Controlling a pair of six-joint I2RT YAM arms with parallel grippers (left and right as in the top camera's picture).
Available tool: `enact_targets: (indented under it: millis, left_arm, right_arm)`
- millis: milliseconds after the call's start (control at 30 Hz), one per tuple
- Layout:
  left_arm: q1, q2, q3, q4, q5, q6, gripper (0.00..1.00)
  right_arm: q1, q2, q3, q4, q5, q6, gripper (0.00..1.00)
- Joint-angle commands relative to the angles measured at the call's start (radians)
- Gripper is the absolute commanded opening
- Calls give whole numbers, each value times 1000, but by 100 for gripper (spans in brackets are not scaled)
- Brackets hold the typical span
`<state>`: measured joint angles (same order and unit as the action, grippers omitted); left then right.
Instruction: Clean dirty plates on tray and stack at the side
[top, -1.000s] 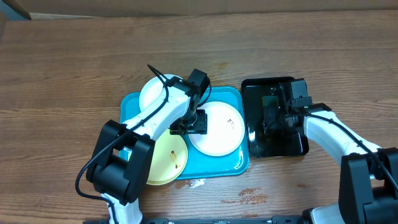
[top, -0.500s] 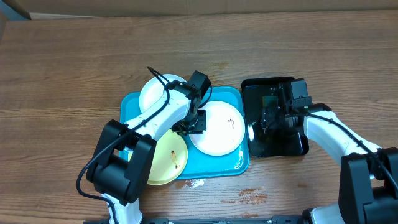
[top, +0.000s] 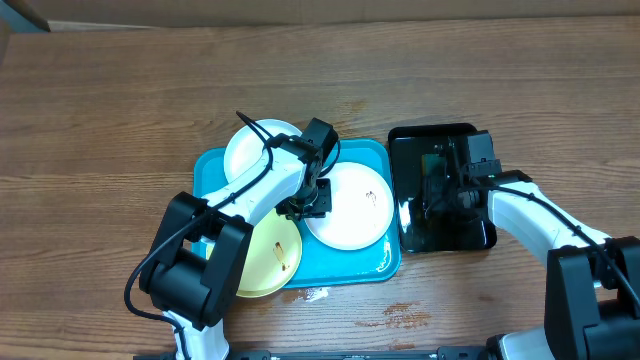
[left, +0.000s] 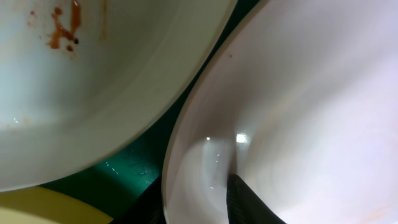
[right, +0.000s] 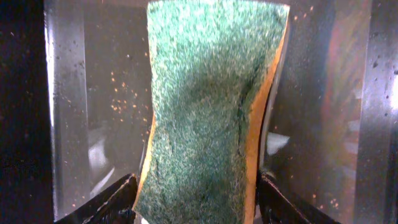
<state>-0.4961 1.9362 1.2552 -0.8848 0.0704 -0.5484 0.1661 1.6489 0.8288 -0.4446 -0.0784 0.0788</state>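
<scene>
Plates (top: 340, 225) lie on the tray (top: 345, 268): a white plate (top: 248, 150) at its far-left corner, a yellow plate (top: 268, 265) near-left, and the right plate (top: 358, 210), also white. The left hand's fingers straddle the right plate's rim. Beside the tray, the right hand (top: 440, 190) squeezes a sponge (right: 199, 106) over a black tray (top: 445, 235).

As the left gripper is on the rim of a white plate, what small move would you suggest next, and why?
Probably close the left gripper and raise it a little to tip the white plate off the tray. Its fingers straddle the rim, and the right gripper holds the sponge over the black tray.
</scene>
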Motion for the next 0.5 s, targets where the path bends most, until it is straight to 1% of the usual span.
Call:
enact_targets:
  millis: [0, 200, 333, 467]
  left_arm:
    - [-4, 8, -5, 3, 2, -13, 32]
    - [-4, 8, -5, 4, 1, -14, 33]
    - [-4, 8, -6, 4, 0, -14, 33]
    - [-4, 8, -10, 3, 0, -13, 36]
  right_arm:
    - [7, -3, -5, 5, 0, 4, 62]
    - [7, -3, -5, 10, 35, 3, 62]
    - [7, -3, -5, 45, 36, 4, 62]
    - [7, -3, -5, 56, 32, 8, 63]
